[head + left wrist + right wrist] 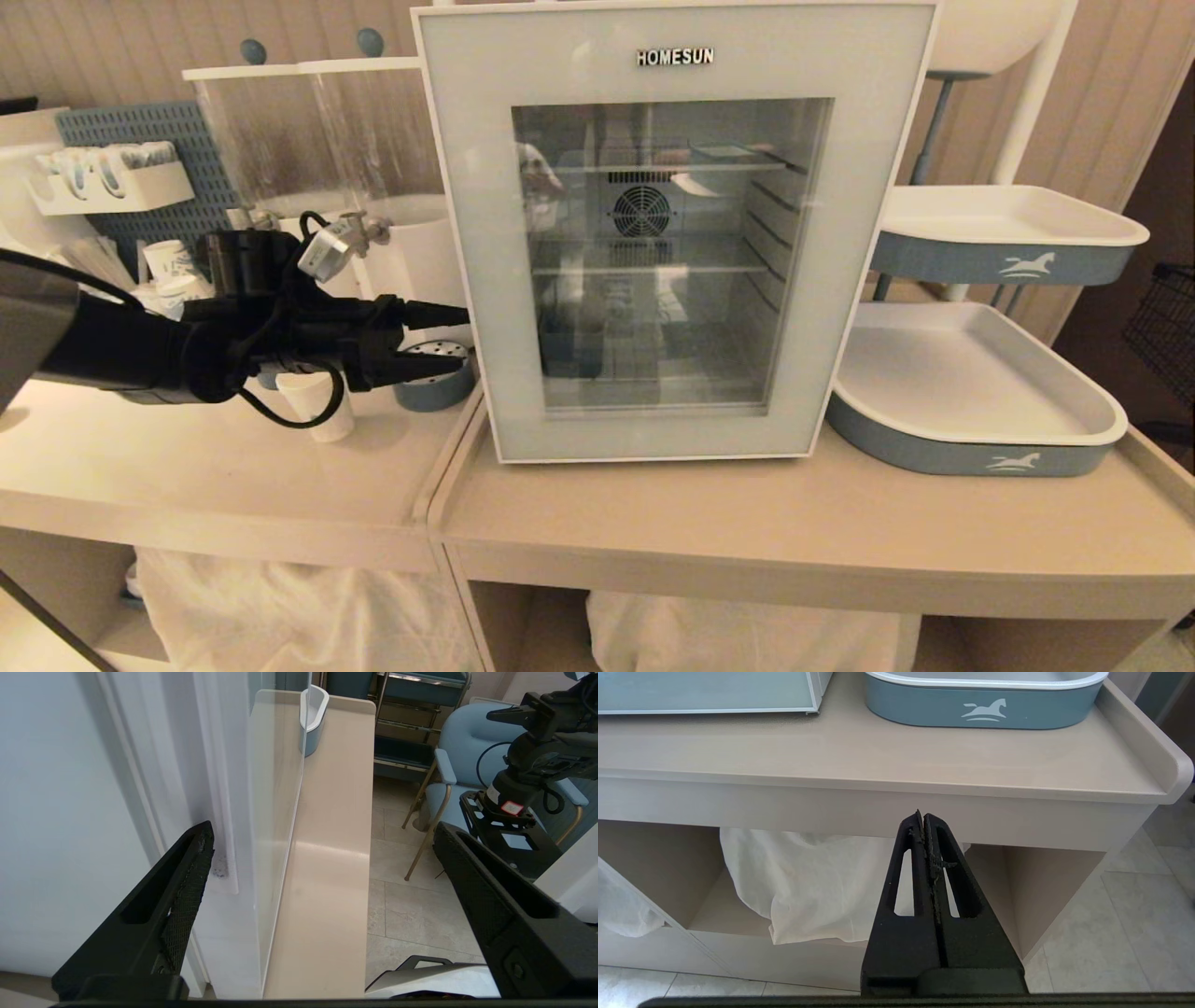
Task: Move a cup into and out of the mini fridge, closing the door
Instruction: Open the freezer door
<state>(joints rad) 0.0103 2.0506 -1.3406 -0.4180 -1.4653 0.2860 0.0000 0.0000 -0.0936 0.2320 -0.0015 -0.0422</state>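
Left tool (448, 341), spread wide at centre-left, sits at the closed door (672, 233) edge; risk: fingers slip, nudging the mini fridge (70, 812).

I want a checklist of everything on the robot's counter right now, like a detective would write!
Surface: beige counter, two joined sections.
Job's things: mini fridge with glass door shut; cup standing on the counter behind the left arm.
Clutter: two trays, dispensers, cup stacks.
Grippers: left tool open beside the door's left edge, holding nothing; right tool shut, parked below the counter edge.
Cables: black cable looping off the left arm.
Surroundings: white bags under the counter.
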